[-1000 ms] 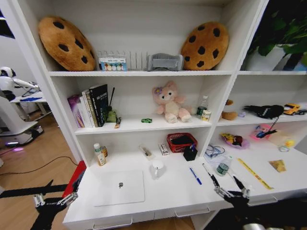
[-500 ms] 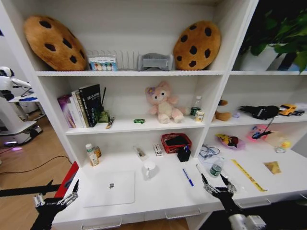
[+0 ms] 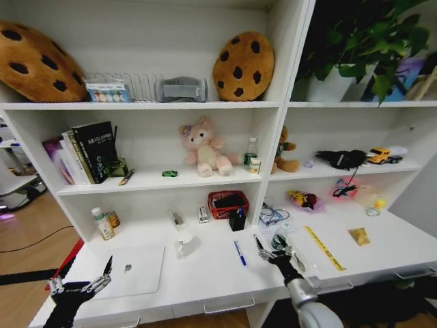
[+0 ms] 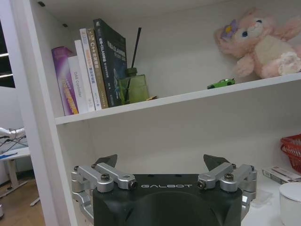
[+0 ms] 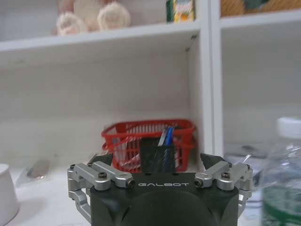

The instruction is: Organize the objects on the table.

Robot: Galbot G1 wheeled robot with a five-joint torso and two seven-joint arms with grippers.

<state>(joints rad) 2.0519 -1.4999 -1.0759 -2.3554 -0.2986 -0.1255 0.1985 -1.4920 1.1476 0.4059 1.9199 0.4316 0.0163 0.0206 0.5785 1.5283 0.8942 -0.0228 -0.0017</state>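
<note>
A thin silver laptop (image 3: 130,268) lies shut at the left of the white table (image 3: 212,281). A blue pen (image 3: 240,253) and a black pen (image 3: 258,242) lie near the middle. My right gripper (image 3: 280,256) (image 5: 156,160) hovers open over the table, just in front of the small clear bottle (image 3: 278,240) (image 5: 282,181). My left gripper (image 3: 80,283) (image 4: 161,162) hangs open at the table's front left corner, beside the laptop. A tiny green toy car (image 3: 169,173) (image 4: 221,84) sits on the shelf above, next to a pink plush.
A white mug (image 3: 183,242) stands right of the laptop. A red basket (image 3: 229,203) (image 5: 150,139) and a black pen holder (image 3: 237,220) sit at the back. A yellow ruler (image 3: 324,247) lies to the right. Shelf boards overhang the back of the table.
The camera has swung to the right, so the whole scene shifted left. My right gripper has reached forward over the table toward the bottle. The left gripper stays where it was.
</note>
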